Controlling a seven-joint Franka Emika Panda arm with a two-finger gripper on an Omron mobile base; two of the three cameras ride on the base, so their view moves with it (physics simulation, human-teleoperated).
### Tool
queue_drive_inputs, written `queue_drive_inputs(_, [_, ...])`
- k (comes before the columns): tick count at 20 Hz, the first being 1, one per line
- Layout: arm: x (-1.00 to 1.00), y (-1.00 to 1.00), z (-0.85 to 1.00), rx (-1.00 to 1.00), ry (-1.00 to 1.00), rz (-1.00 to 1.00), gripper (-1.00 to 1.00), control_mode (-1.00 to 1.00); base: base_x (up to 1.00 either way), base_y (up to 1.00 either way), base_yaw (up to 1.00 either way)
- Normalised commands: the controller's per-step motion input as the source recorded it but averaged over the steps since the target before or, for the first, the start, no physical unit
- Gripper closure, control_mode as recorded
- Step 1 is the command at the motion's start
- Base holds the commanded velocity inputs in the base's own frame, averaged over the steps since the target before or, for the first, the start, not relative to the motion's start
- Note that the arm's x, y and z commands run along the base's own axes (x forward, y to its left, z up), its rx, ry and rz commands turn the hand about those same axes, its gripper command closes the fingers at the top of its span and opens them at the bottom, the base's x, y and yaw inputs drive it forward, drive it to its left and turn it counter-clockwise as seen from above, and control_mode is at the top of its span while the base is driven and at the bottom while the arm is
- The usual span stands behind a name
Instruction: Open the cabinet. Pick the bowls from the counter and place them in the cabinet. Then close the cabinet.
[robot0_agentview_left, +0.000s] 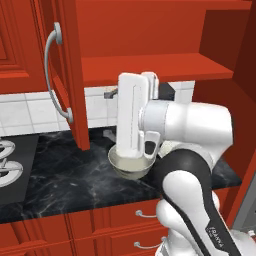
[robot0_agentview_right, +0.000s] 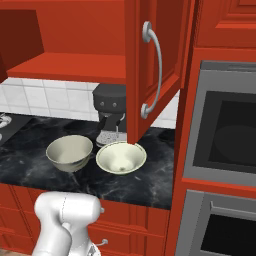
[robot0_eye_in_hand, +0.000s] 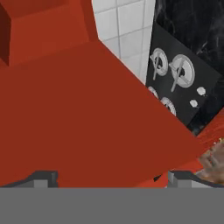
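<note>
Arm raised, gripper jaws wide, nothing held

Glossy white arm shells; black joint bands (small grey lettering on one).

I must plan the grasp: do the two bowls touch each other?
Apart. The right base view shows a strip of black counter between the deeper bowl and the shallower bowl.

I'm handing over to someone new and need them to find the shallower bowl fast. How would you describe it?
Start at the open red cabinet door with the long silver handle, right of the shelf. Below it on the black marble counter sit two cream bowls in front of a dark coffee machine. The shallower bowl is the right-hand one, wider and flatter than the deeper bowl to its left.
</note>
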Motion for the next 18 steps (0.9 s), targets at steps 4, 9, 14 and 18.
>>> queue_drive_inputs(4, [-0.62,-0.23,0.0,-0.34,0.19,-0.23,-1.0,-1.0,0.0,0.0,0.0])
queue_drive_inputs(9, [-0.46,-0.98,0.0,-0.26,0.3,-0.24,-1.0,-1.0,0.0,0.0,0.0])
queue_drive_inputs(14, [-0.42,-1.0,-0.01,-0.22,0.43,-0.22,-1.0,-1.0,0.0,0.0,0.0])
queue_drive_inputs(18, [-0.22,-0.98,-0.08,-0.28,0.46,-0.17,-1.0,-1.0,0.0,0.0,0.0])
